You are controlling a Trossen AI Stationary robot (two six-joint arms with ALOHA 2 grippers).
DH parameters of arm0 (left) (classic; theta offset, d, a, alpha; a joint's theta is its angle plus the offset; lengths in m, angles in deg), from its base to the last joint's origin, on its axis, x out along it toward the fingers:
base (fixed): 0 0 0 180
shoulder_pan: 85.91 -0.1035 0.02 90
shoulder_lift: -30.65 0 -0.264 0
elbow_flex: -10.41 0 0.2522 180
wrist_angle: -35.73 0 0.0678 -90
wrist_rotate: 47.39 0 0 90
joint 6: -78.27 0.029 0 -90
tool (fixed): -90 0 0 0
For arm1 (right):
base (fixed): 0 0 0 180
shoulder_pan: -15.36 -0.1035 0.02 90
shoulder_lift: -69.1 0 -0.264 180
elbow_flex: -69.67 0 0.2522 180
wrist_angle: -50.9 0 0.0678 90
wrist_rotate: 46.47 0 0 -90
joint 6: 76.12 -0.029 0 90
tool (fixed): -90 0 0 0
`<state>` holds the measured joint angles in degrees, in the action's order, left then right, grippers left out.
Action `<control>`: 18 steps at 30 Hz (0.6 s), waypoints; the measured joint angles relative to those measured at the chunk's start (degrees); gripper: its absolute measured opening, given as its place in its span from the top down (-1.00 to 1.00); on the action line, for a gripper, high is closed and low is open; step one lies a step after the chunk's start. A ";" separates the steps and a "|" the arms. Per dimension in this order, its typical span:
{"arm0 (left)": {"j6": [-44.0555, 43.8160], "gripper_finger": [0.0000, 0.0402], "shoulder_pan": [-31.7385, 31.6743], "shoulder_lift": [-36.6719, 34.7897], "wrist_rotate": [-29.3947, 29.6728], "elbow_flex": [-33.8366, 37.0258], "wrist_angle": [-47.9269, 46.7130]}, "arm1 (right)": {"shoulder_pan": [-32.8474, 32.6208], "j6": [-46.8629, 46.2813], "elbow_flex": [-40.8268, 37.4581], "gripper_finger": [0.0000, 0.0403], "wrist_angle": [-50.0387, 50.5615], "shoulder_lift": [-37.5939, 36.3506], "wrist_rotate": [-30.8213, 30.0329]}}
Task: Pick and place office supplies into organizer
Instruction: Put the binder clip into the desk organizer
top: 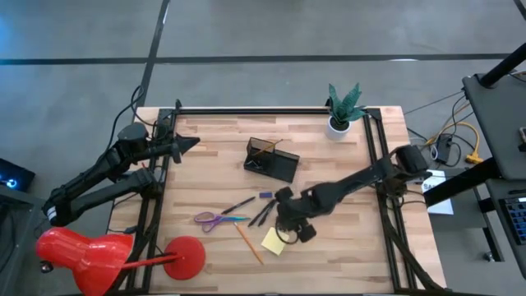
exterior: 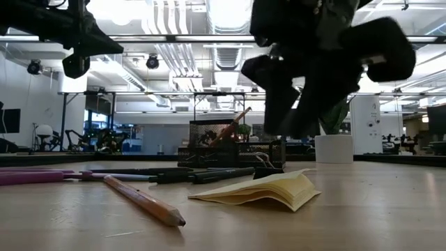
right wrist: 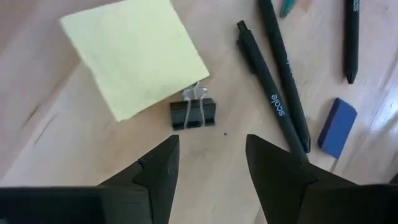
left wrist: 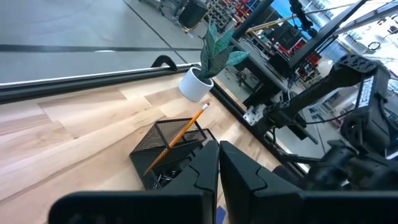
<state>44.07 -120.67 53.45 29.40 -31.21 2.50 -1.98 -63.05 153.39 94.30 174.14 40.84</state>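
Observation:
My right gripper [right wrist: 211,146] is open and hangs above the table. Its fingers stand near the small black clip [right wrist: 193,113] without touching it. The clip lies against an edge of the yellow sticky-note pad [right wrist: 134,56], which lies flat with its top sheets curling up [exterior: 268,189]. Two black pens [right wrist: 277,93] lie beside them. Purple-handled scissors [top: 215,219] and an orange pencil [top: 248,243] lie further left. The mesh organizer [top: 271,159] stands mid-table with a pencil [left wrist: 180,134] leaning in its cup. My left gripper [top: 187,145] is shut and waits over the far left of the table.
A small blue eraser [right wrist: 337,126] lies by the pens. The red desk lamp [top: 90,259] stands at the near left corner, its base [top: 187,256] on the table. A potted plant [top: 341,111] stands at the far right. Black frame rails [top: 378,148] run along the table's sides.

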 joint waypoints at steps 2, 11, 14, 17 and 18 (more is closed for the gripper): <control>0.02 1.00 0.02 -0.04 0.00 0.02 0.00 | -0.96 -1.20 0.04 0.12 -1.70 1.19 -0.25; 0.02 1.00 0.04 0.03 -0.03 0.07 -0.09 | -3.43 -7.48 0.13 0.09 -6.93 3.23 -0.77; 0.03 1.00 0.04 0.03 -0.04 0.09 -0.15 | -3.47 -10.07 0.11 0.09 -7.69 3.23 -3.91; 0.04 1.00 0.04 0.05 -0.05 0.11 -0.35 | -3.57 -11.00 0.11 0.09 -9.13 3.21 -4.21; 0.05 1.00 0.04 0.05 -0.07 0.11 -0.40 | -3.56 -10.95 0.11 0.09 -9.35 3.21 -4.16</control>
<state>44.12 -120.63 53.50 29.34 -31.10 2.10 -5.54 -74.00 153.50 84.95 177.35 36.68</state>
